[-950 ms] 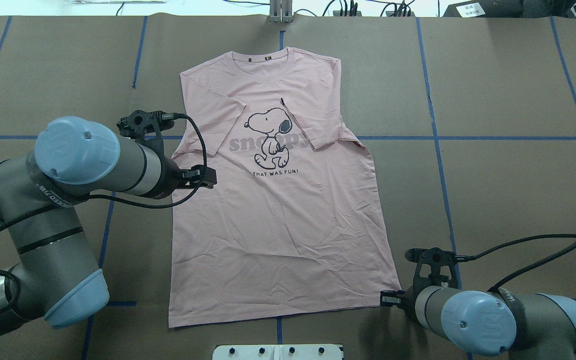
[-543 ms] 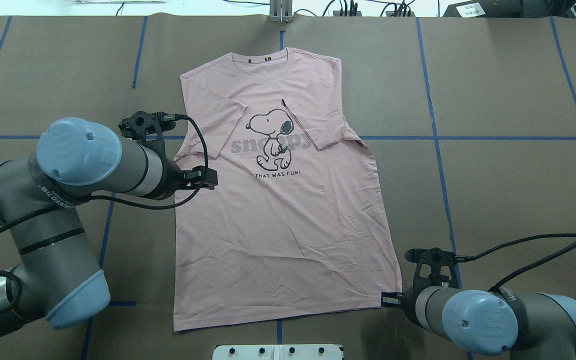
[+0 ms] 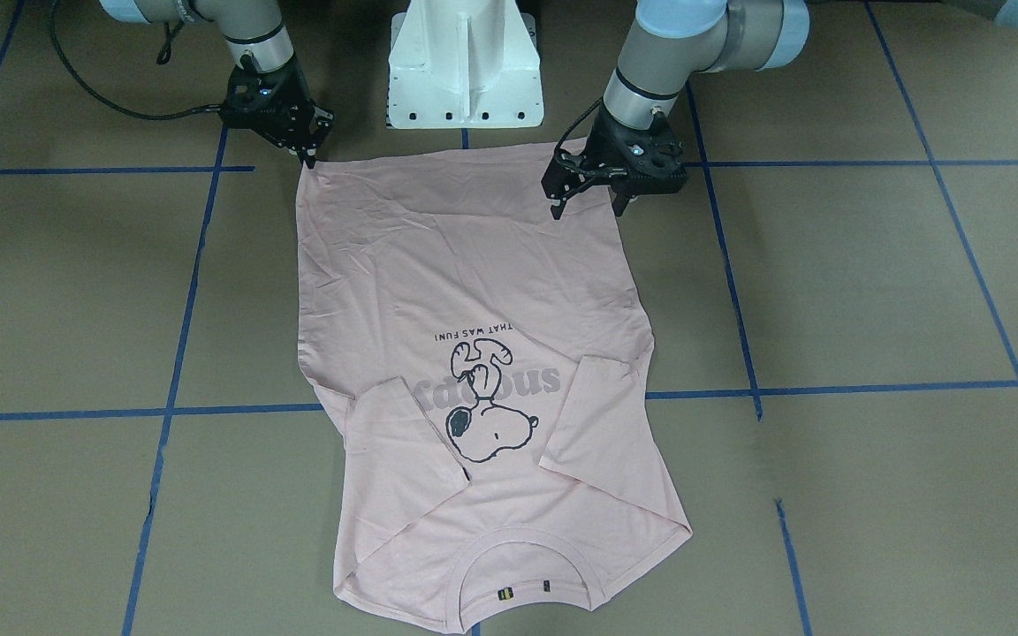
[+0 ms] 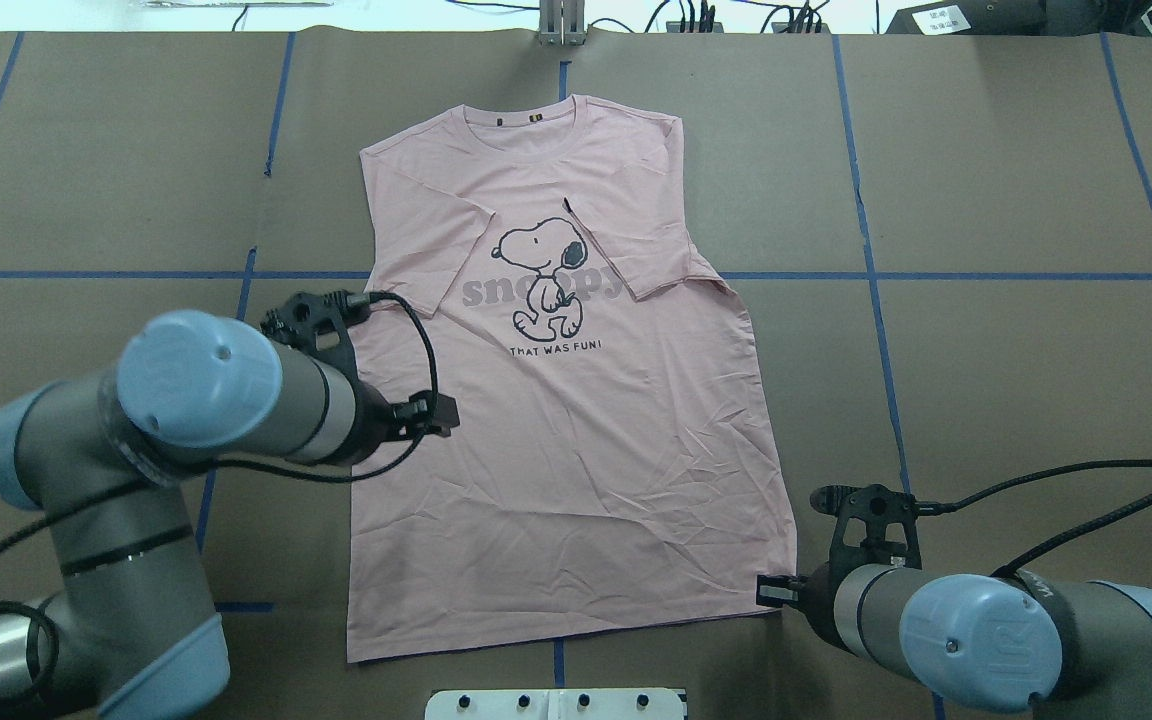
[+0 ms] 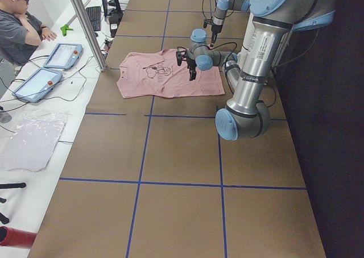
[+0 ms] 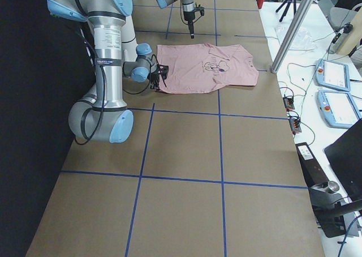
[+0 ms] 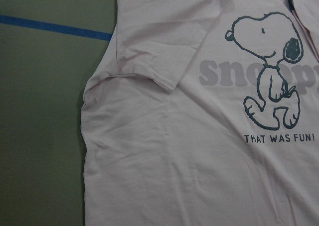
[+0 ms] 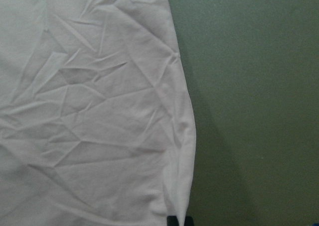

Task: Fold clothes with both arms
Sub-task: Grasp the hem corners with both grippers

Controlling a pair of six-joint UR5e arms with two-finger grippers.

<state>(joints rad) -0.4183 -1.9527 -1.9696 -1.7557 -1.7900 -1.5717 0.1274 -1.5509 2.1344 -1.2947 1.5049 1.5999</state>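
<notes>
Exterior front-facing: right gripper (image 3: pixel 307 161) pinches the pink T-shirt (image 3: pixel 474 291) by its hem corner at 11 o'clock; left gripper (image 3: pixel 587 212) hangs spread apart above the shirt toward 1 o'clock

T-shirt (image 4: pixel 576 450): soft matt knit cloth, creased (collar (image 3: pixel 522 565) ribbed). Surface (image 4: pixel 1016 400): smooth matt brown paper, blue tape lines (image 4: pixel 1036 276). Satin grey metal on left arm (image 4: pixel 116 520) and right arm (image 4: pixel 1076 630); joint caps (image 4: pixel 198 378) glossy blue plastic.
</notes>
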